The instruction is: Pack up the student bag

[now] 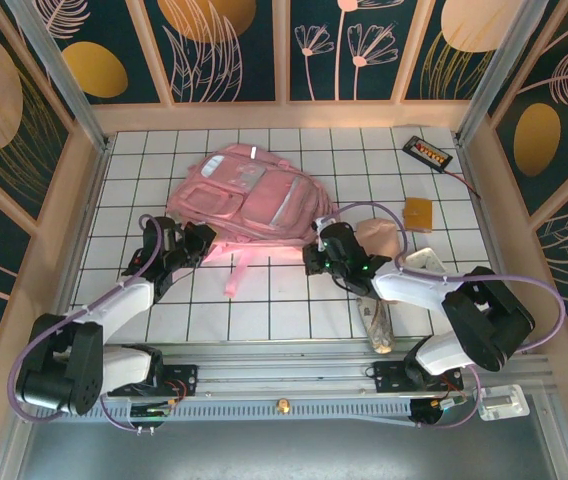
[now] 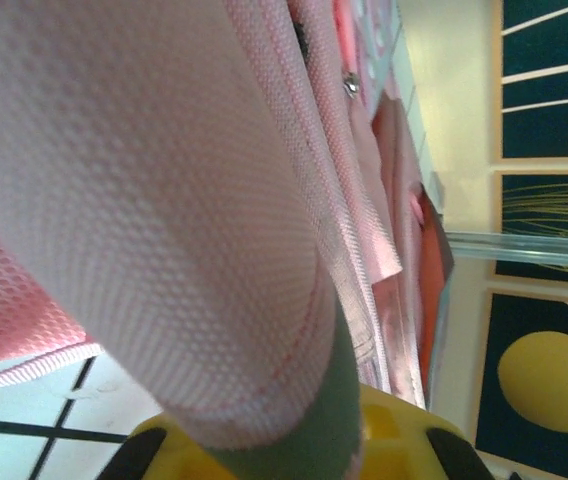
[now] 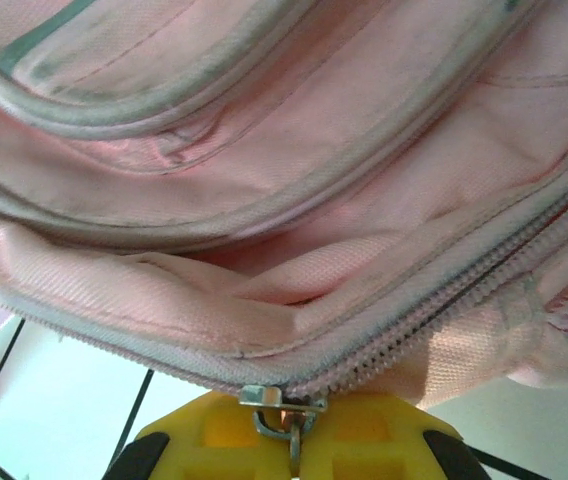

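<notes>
We see the student bag (image 1: 249, 195) lying flat at mid-surface (image 1: 264, 305), its long axis running roughly ten to four o'clock from overhead. The left gripper (image 1: 196, 243) meets its seven-o'clock edge, with padded pink fabric against the jaws. The right gripper (image 1: 316, 258) meets the four-o'clock corner, where the zipper pull (image 3: 286, 415) hangs at its jaws. Both pairs are nearly shut. The right arm looks nearer the opening.

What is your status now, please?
Right tool shut on zipper pull. Left tool against student bag fabric, grip unclear. Beige object beside right tool.
</notes>
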### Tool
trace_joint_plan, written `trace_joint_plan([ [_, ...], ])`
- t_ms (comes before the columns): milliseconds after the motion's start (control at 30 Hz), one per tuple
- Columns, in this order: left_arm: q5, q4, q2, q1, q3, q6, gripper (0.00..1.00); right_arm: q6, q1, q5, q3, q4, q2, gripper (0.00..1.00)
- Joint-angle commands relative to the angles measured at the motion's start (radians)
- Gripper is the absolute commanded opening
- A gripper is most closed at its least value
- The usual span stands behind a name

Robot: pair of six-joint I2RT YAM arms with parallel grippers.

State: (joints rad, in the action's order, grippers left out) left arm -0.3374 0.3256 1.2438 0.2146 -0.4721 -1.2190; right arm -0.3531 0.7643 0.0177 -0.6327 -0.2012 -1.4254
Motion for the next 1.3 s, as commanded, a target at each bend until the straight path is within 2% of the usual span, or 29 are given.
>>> trace_joint_plan([
  [0, -0.002, 0.053, 0.067, -0.036, -0.093, 0.072, 0.20, 0.001, 0.060, 0.003, -0.007, 0.023, -0.005, 0.00],
  [67, -0.014, 0.043, 0.140, -0.054, -0.155, 0.102, 0.28, -0.027, 0.115, 0.003, -0.026, 0.018, -0.040, 0.00],
  [133, -0.036, 0.018, 0.224, -0.077, -0.236, 0.139, 0.42, -0.070, 0.161, 0.004, -0.055, 0.009, -0.090, 0.00],
  [233, -0.093, 0.025, 0.317, -0.122, -0.302, 0.151, 0.72, -0.125, 0.209, -0.039, -0.128, -0.010, -0.181, 0.00],
  [333, -0.118, 0.003, 0.313, -0.136, -0.291, 0.169, 0.98, -0.145, 0.243, -0.066, -0.213, -0.015, -0.257, 0.00],
  [567, -0.077, -0.168, 0.076, -0.136, -0.133, 0.244, 0.99, -0.129, 0.255, -0.127, -0.337, 0.007, -0.374, 0.00],
  [700, -0.121, -0.201, -0.036, -0.136, -0.047, 0.198, 0.99, -0.114, 0.253, -0.137, -0.356, 0.019, -0.387, 0.00],
  [800, -0.181, -0.211, -0.055, -0.135, -0.027, 0.164, 0.99, -0.116, 0.248, -0.141, -0.352, 0.013, -0.385, 0.00],
  [900, -0.216, -0.127, -0.072, -0.110, 0.023, 0.071, 0.99, -0.121, 0.239, -0.151, -0.344, 0.011, -0.386, 0.00],
  [1100, -0.178, -0.050, -0.066, 0.010, 0.055, -0.018, 0.99, -0.121, 0.224, -0.170, -0.331, 0.009, -0.379, 0.00],
  [1267, -0.146, 0.064, -0.097, 0.039, 0.126, -0.107, 0.99, -0.113, 0.215, -0.177, -0.331, 0.016, -0.364, 0.00],
])
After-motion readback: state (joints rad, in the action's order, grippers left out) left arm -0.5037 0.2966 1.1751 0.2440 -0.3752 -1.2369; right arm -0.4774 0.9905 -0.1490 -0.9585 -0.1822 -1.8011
